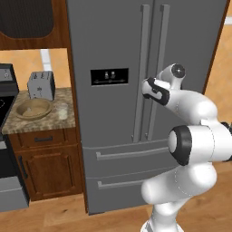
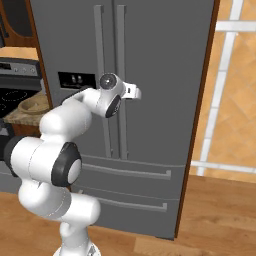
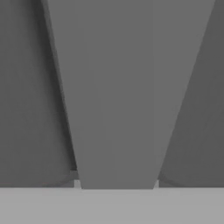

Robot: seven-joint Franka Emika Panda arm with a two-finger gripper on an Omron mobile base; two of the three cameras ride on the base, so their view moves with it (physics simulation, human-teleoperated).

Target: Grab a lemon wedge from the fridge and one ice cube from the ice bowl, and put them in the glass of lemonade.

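One fridge [image 1: 113, 50] stands shut, with two long vertical handles at the seam between its doors, one black dispenser panel [image 1: 109, 77] and two bottom drawers. The claw [image 2: 134, 91] is raised against the door front, level with the dispenser panel and pressed up to the handles; in the right base view the small white tip at the end of the hand sits just beside the right-hand handle [image 2: 121, 75]. Whether the claw is wide, narrow or closed on that handle cannot be told: in both base views the wrist hides the fingers, and the hand view gives one broad grey bar [image 3: 118, 96], running up and widening, close in front of the camera, with darker grey door surface on either side.

The left base view adds what the other two lack: well to the claw's left and lower down, a counter [image 1: 38, 122] carries one ice bowl [image 1: 33, 108], one glass of lemonade [image 1: 61, 111] just beside the bowl on the fridge side, and one toaster [image 1: 41, 85] behind them. The right base view catches most of the bowl at its left edge.
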